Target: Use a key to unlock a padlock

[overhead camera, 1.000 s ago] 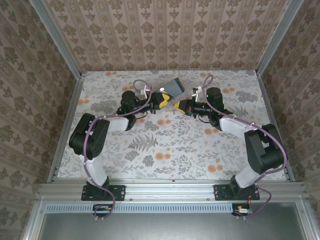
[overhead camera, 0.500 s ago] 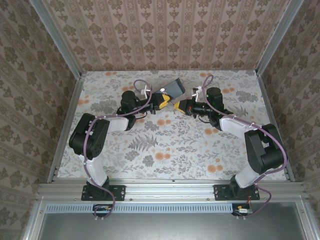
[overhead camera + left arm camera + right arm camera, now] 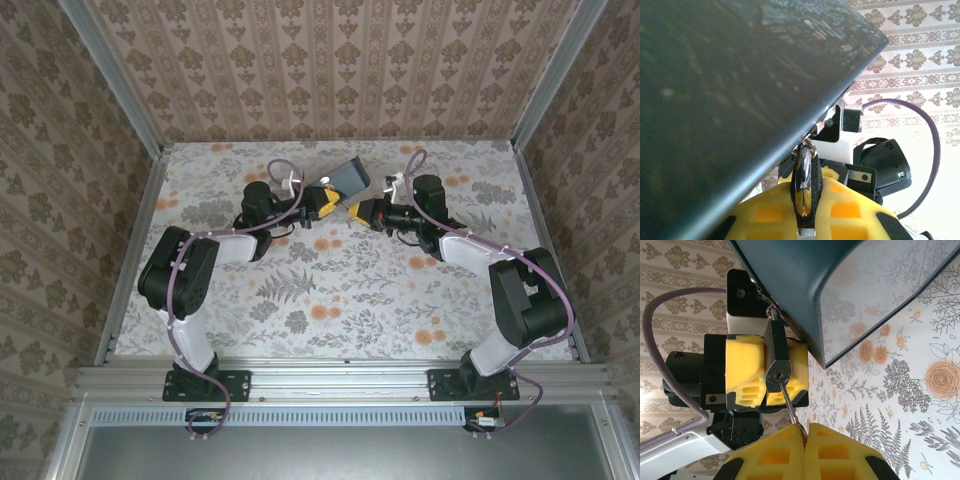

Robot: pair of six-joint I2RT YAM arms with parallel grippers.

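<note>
The dark padlock [image 3: 778, 367] hangs by its shackle from the hasp of a dark grey case [image 3: 840, 290], keyhole facing the right wrist camera. My left gripper [image 3: 807, 200] is shut on the padlock's body, its yellow fingers [image 3: 745, 371] on either side. My right gripper [image 3: 805, 432] is shut on the key [image 3: 790, 407]. The thin blade runs up to the keyhole with its tip in or at the slot; I cannot tell how deep. From above, both grippers [image 3: 322, 200] [image 3: 364, 211] meet just below the case [image 3: 345, 178].
The case [image 3: 740, 90] is held tilted above the floral table [image 3: 330, 290], towards the back centre. Patterned walls [image 3: 330, 60] close in the back and both sides. Purple cables loop over both wrists.
</note>
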